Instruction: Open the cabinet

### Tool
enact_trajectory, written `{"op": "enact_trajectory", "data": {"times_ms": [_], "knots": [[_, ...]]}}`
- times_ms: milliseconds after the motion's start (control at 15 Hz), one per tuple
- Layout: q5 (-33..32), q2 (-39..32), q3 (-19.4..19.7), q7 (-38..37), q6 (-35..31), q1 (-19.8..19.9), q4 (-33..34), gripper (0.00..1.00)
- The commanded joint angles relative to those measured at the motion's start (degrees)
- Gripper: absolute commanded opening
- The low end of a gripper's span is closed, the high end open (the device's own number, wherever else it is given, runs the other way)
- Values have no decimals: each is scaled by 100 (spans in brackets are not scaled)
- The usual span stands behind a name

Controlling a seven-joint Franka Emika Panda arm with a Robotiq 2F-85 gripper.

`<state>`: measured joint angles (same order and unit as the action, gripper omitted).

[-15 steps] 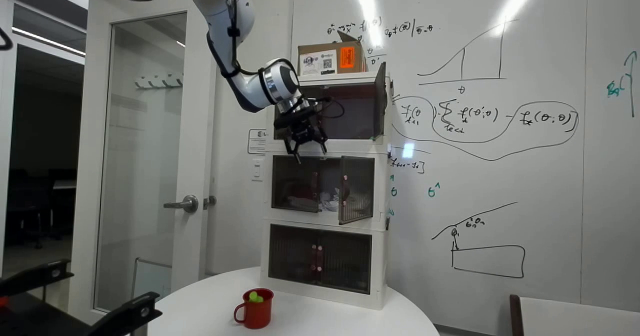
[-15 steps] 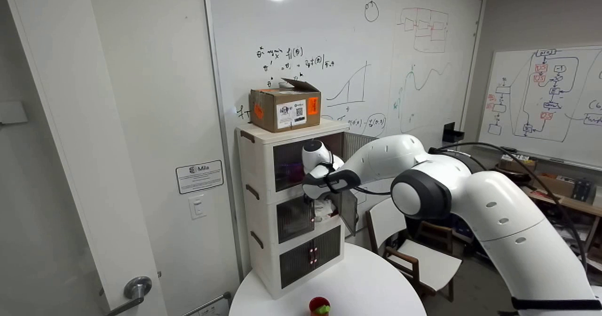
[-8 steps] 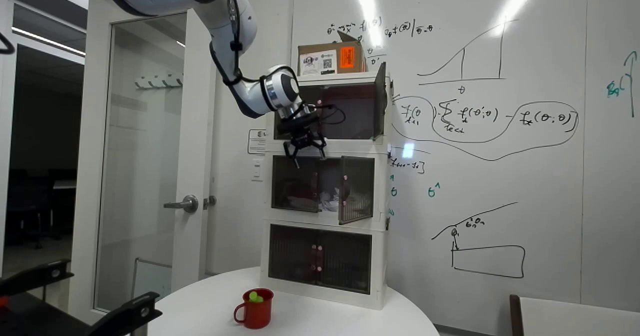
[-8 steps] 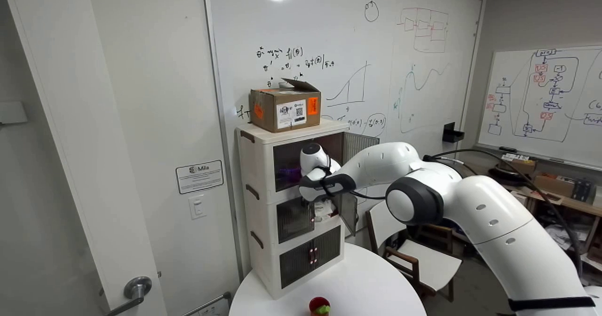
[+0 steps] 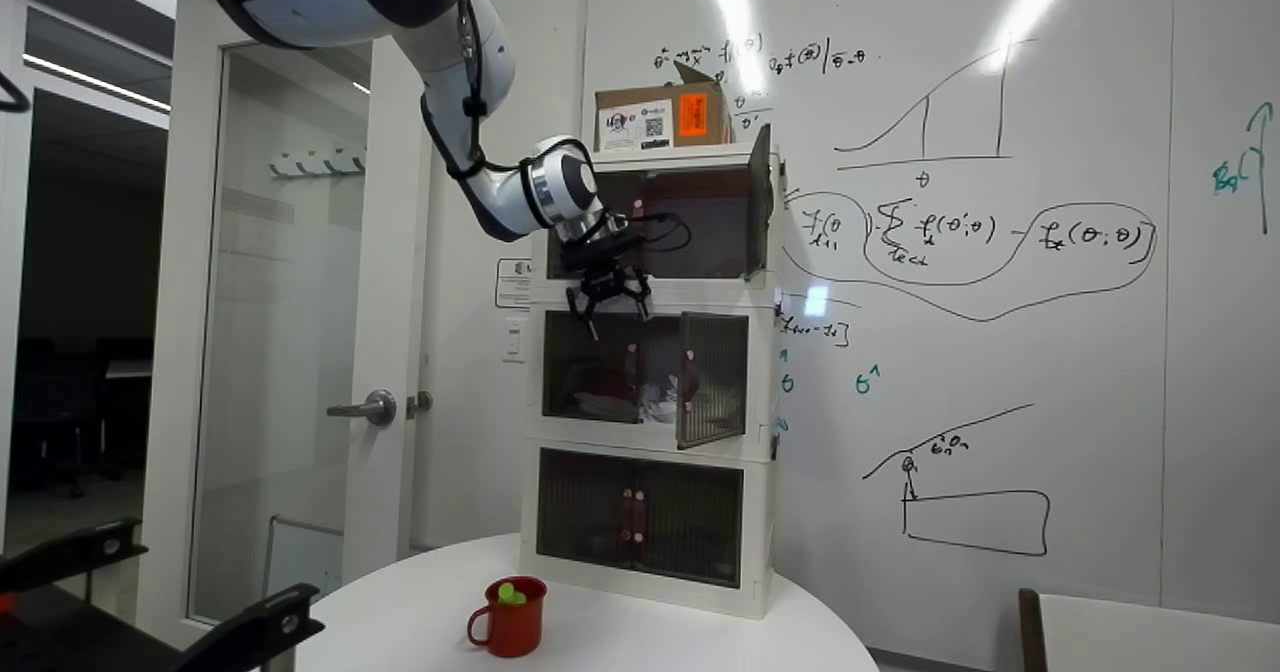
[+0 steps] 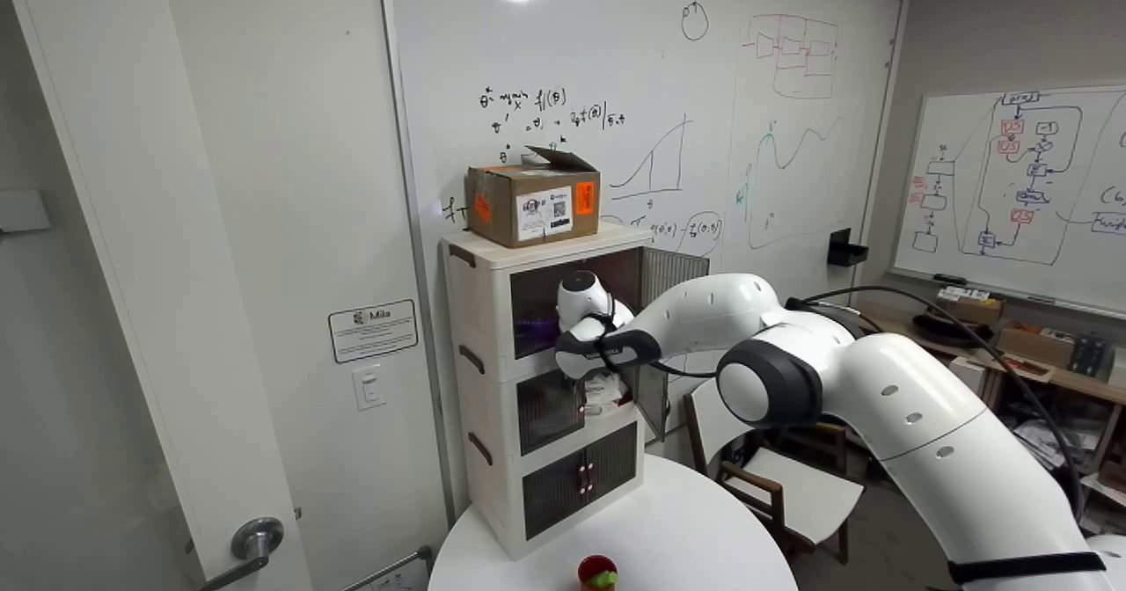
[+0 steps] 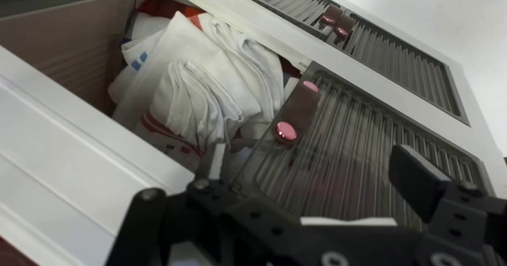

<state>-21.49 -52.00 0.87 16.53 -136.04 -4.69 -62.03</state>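
On the round white table (image 5: 620, 642), the three-tier cabinet (image 5: 640, 438) stands upright; at its middle compartment (image 5: 662, 344), one door (image 5: 716, 377) is swung outward, the adjacent door (image 5: 588, 372) covers the other half, and folded white cloth (image 7: 206, 72) shows inside; the gripper (image 5: 620, 324) is positioned, tips downward, before the upper part of that adjacent door, fingers (image 7: 414, 183) spread wide; contact with the door cannot be determined; a cardboard box (image 5: 655, 117) rests on the cabinet top; a red mug (image 5: 517, 627) stands on the table before the cabinet.
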Motion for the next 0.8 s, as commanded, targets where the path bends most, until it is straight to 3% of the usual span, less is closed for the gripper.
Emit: {"op": "enact_trajectory", "data": {"times_ms": [0, 267, 733], "knots": [[223, -75, -177, 429, 101, 10, 156, 100], [494, 177, -467, 796, 340, 139, -163, 100], [991, 683, -792, 1261, 1478, 365, -755, 100]]}}
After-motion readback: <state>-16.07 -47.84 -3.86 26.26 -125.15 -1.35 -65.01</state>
